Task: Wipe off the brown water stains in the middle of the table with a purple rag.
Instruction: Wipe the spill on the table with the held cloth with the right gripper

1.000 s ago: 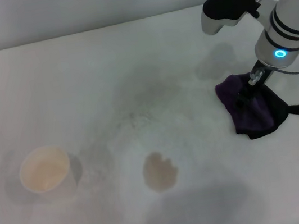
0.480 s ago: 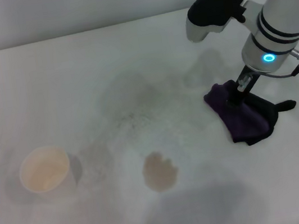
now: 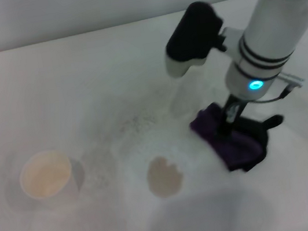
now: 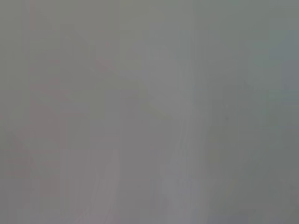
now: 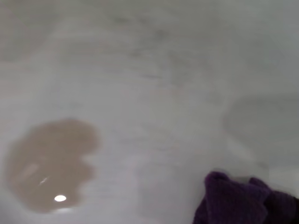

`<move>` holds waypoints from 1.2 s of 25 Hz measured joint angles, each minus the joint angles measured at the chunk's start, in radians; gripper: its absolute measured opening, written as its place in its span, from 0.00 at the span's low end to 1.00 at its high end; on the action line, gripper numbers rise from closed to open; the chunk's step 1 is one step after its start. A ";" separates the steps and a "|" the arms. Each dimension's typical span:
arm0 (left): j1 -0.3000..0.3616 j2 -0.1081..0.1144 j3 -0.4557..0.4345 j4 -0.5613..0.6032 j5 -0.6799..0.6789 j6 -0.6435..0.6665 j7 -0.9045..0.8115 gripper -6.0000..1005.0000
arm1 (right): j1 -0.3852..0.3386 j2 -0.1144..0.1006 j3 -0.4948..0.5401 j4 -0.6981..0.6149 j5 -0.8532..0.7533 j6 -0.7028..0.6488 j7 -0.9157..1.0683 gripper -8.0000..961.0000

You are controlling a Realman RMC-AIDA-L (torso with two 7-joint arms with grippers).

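The brown water stain (image 3: 164,176) is a small light-brown blot on the white table (image 3: 67,88), near the front middle. It also shows in the right wrist view (image 5: 49,163). The purple rag (image 3: 228,139), dark purple with black edging and a black loop, hangs from my right gripper (image 3: 231,114) and drags on the table to the right of the stain, apart from it. A corner of the rag shows in the right wrist view (image 5: 243,200). The left gripper is out of view; the left wrist view shows only plain grey.
A white paper cup (image 3: 46,176) with a brownish inside stands at the front left. Faint grey speckled smudges (image 3: 137,121) lie behind the stain. The table's far edge (image 3: 71,36) runs along the back.
My right arm has moved left and toward the front, dragging the purple rag across the table closer to the brown stain. The cup and stain have not moved.
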 joint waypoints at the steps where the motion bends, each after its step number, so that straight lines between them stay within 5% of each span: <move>1: 0.000 0.000 0.000 -0.001 0.000 0.000 0.000 0.89 | -0.001 0.000 -0.022 -0.014 0.022 0.000 0.003 0.11; 8: -0.004 -0.002 0.000 -0.002 0.000 -0.001 0.000 0.89 | 0.010 0.000 -0.219 -0.139 0.115 -0.038 0.049 0.11; 17: -0.017 -0.002 0.004 -0.015 0.003 -0.001 0.000 0.89 | 0.130 0.000 -0.490 -0.121 0.305 -0.157 0.043 0.11; 23: -0.021 -0.004 0.005 -0.027 0.008 -0.002 0.002 0.89 | 0.184 0.000 -0.535 -0.133 0.326 -0.190 0.031 0.11; 30: -0.014 -0.005 0.006 -0.030 0.003 -0.001 0.002 0.89 | 0.256 0.000 -0.478 0.063 0.229 -0.223 0.037 0.11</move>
